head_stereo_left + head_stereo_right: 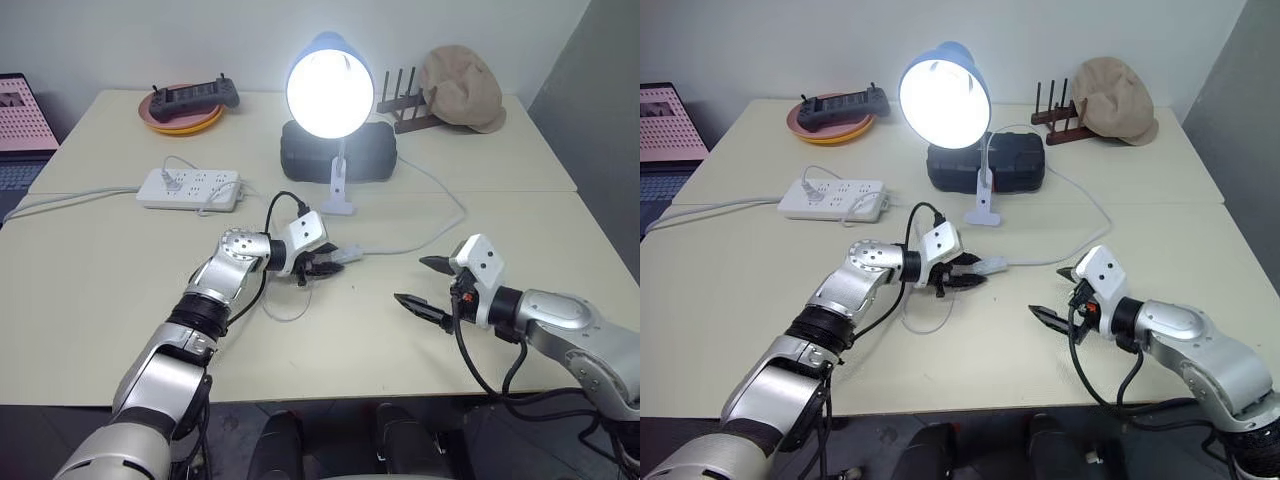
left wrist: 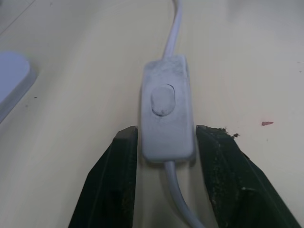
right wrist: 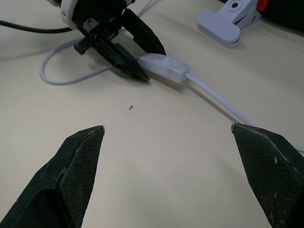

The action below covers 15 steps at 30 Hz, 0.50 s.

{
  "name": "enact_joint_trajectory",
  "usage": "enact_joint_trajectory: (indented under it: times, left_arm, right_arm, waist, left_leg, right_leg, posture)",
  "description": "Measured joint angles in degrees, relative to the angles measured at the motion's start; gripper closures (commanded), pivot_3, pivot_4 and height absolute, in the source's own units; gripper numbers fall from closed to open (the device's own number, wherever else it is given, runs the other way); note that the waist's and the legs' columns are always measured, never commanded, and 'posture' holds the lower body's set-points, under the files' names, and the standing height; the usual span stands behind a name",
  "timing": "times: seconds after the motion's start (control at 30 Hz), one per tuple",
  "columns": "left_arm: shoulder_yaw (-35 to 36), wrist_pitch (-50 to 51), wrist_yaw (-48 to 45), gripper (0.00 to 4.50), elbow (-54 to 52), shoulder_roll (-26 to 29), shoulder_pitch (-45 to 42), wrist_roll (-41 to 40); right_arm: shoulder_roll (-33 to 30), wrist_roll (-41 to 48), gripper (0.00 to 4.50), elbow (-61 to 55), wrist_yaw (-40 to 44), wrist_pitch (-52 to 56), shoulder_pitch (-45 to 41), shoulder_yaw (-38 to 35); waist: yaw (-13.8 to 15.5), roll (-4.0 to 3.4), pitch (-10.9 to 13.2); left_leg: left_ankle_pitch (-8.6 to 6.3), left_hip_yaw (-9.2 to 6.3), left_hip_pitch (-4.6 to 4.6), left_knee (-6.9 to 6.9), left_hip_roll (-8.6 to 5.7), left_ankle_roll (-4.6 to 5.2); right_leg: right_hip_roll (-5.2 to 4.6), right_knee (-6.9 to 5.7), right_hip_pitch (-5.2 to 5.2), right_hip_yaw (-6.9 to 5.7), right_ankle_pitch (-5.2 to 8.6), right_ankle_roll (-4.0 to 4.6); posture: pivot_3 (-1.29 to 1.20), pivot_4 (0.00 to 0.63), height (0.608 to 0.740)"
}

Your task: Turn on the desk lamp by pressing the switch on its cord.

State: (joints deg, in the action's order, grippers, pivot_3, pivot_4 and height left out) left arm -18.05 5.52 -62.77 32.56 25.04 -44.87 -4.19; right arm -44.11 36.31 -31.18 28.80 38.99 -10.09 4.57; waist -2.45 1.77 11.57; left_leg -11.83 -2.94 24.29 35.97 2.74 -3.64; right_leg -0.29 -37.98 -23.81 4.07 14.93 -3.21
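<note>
Switch [image 2: 166,114] sits between my left gripper [image 1: 322,266] jaws, one black finger along each long side, rocker facing up. Fingers flank the housing closely; I can't tell whether they're squeezing or just bracketing it, prob. to keep it from sliding on the table [image 1: 100,290]. Cord [image 1: 410,242] runs from the switch's far end across the table and curves back behind the black case toward the lamp's upper part, w/ a slack loop trailing near the left wrist. Right gripper [image 1: 420,283] hovers near the switch on its right, apart from it, jaws spread wide, holding nothing; I judge it's parked clear. Desk lamp [image 1: 330,90] stands behind, clipped upright, bulb glowing brightly, so the task looks done. Power strip [image 1: 190,188] lies further left, untouched.
</note>
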Motion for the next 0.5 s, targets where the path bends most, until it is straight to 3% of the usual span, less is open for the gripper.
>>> enact_joint_trajectory:
  times: [0.13, 0.2, 0.27, 0.4, 0.5]
  left_arm:
    - [2.0, 2.3, -3.6, 0.86, -4.3, 3.9, 0.9, -1.8]
    - [5.7, 6.2, -4.5, 0.28, -10.6, 8.4, 3.1, -4.2]
    - [9.3, 9.3, -4.9, 0.03, -15.8, 12.5, 5.2, -6.1]
    - [18.5, 17.1, -5.4, 0.03, -28.3, 24.3, 16.2, -9.9]
    - [24.6, 22.4, -4.2, 0.03, -35.8, 28.1, 22.5, -12.6]
  right_arm:
    - [0.3, -1.2, 0.0, 1.7, 2.1, -1.1, 0.3, -1.3]
    - [0.2, -1.4, 0.0, 3.2, 3.8, -1.6, 0.5, -2.4]
    - [0.0, -1.4, 0.0, 4.2, 5.1, -1.6, 0.3, -3.6]
    - [-2.6, -0.8, 0.0, 5.1, 8.7, -0.9, -0.7, -6.7]
    - [-4.4, 0.3, 0.0, 6.1, 11.5, 0.0, -2.3, -8.7]
  waist:
    - [-0.2, 0.0, 0.0]
    - [-0.4, -0.01, 0.0]
    - [-0.5, -0.01, 0.0]
    - [-0.9, -0.05, 0.0]
    - [0.0, -0.04, 0.0]
  left_leg:
    - [0.0, 0.0, -0.02, 0.01, 0.01, 0.0]
    - [0.0, -0.01, -0.04, 0.0, 0.03, 0.0]
    - [0.0, -0.01, -0.06, 0.01, 0.04, 0.0]
    - [0.0, 0.03, -0.16, -0.04, 0.07, 0.0]
    - [0.0, 0.0, -0.18, 0.02, 0.05, -0.01]
  right_leg:
    - [0.0, -0.05, -0.01, 0.01, 0.0, 0.0]
    - [0.0, -0.08, -0.01, 0.0, 0.0, 0.0]
    - [0.0, -0.11, -0.01, 0.0, 0.0, 0.01]
    - [-0.01, -0.11, 0.03, 0.01, 0.02, 0.03]
    - [-0.06, -0.11, 0.09, -0.06, 0.02, 0.04]
  posture:
    - [0.0, 0.15, 0.74]
    - [0.0, 0.15, 0.74]
    - [0.0, 0.15, 0.74]
    - [0.0, 0.15, 0.74]
    - [0.0, 0.15, 0.74]
